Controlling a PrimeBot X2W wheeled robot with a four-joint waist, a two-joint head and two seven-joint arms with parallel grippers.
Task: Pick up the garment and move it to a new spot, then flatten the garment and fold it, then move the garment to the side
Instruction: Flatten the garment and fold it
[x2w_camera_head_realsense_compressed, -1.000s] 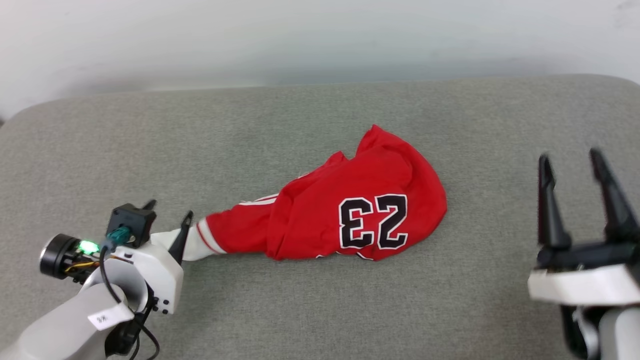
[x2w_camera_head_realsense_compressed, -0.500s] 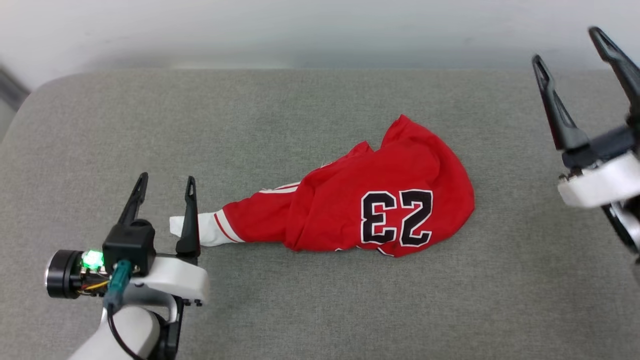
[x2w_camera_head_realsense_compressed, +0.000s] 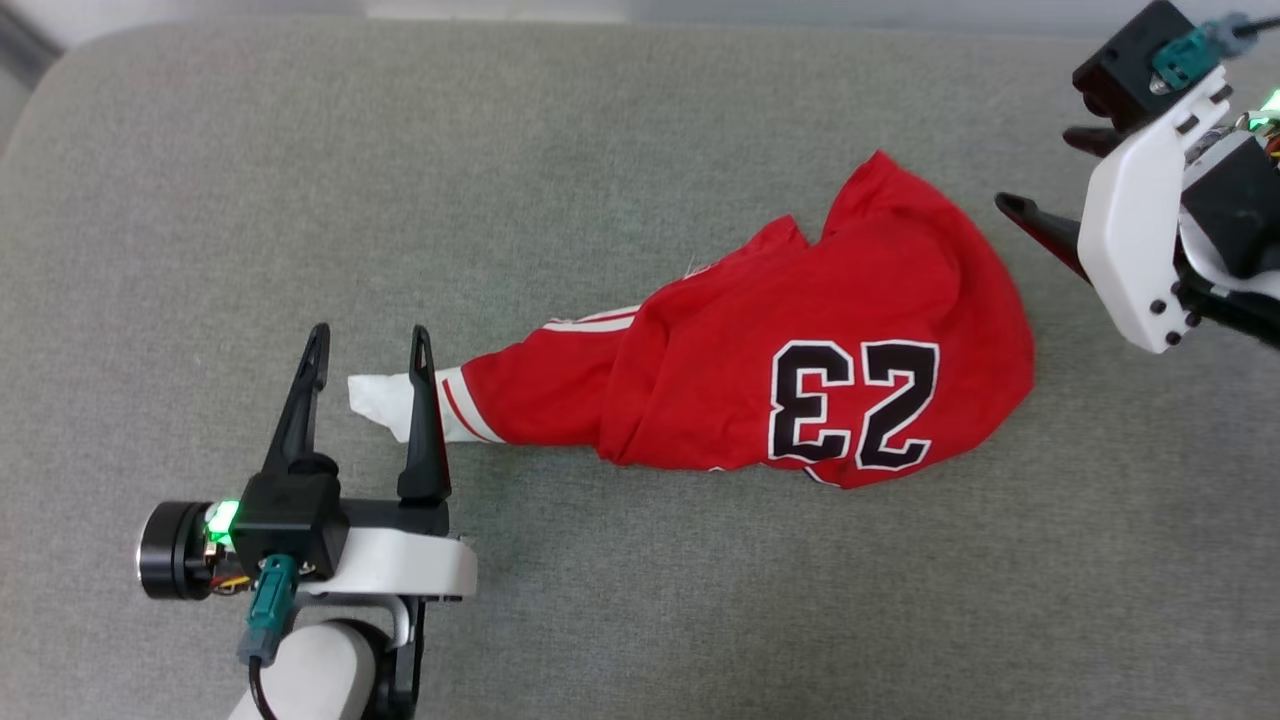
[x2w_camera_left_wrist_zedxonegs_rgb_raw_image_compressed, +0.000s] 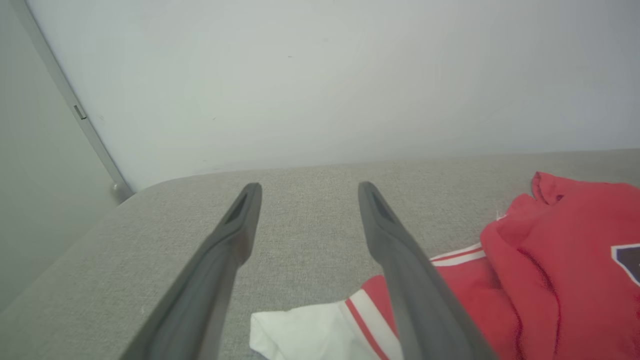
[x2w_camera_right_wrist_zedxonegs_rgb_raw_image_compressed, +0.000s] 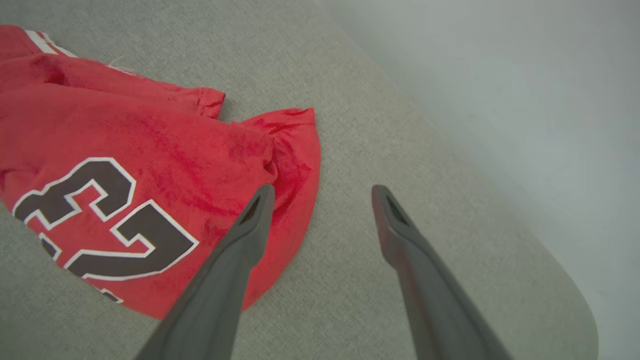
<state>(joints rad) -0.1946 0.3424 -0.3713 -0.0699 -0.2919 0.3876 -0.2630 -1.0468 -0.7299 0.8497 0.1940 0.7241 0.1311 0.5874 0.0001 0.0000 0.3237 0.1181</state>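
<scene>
So where this is at: the garment (x2w_camera_head_realsense_compressed: 780, 380) is lying in a bunched heap on the grey padded surface (x2w_camera_head_realsense_compressed: 200, 200), a bit toward 3 o'clock of the middle in the head view. The "23" (x2w_camera_head_realsense_compressed: 855, 405) faces up but reads upside down from the robot's side. One red sleeve with a white end (x2w_camera_head_realsense_compressed: 385, 400) trails out toward 9 o'clock, and it's the only part that's stretched out at all.

The left gripper (x2w_camera_head_realsense_compressed: 370, 333) sits at the 9 o'clock end of the shirt, fingers spread wide, nothing in them. Its inner finger crosses over the white end of the sleeve in the head view, and the left wrist view has the sleeve cuff lying low between the two fingers. Whether it touches the cloth, I honestly can't tell.

The right gripper (x2w_camera_right_wrist_zedxonegs_rgb_raw_image_compressed: 322, 192) is off at about 2 o'clock of the heap, also wide open and empty. In its wrist view one finger hangs over the rounded red edge and the other over bare grey fabric.

My read is that nothing is flat or folded, so this is the grab stage: either picking it up to move it, or getting two holds to spread it out.

For the next move I'd say only the right pincer needs to drop onto the cloth and close, on that red edge. Jersey stuff is slippery and layered, so it could easily pinch just one layer or drag the whole heap.
</scene>
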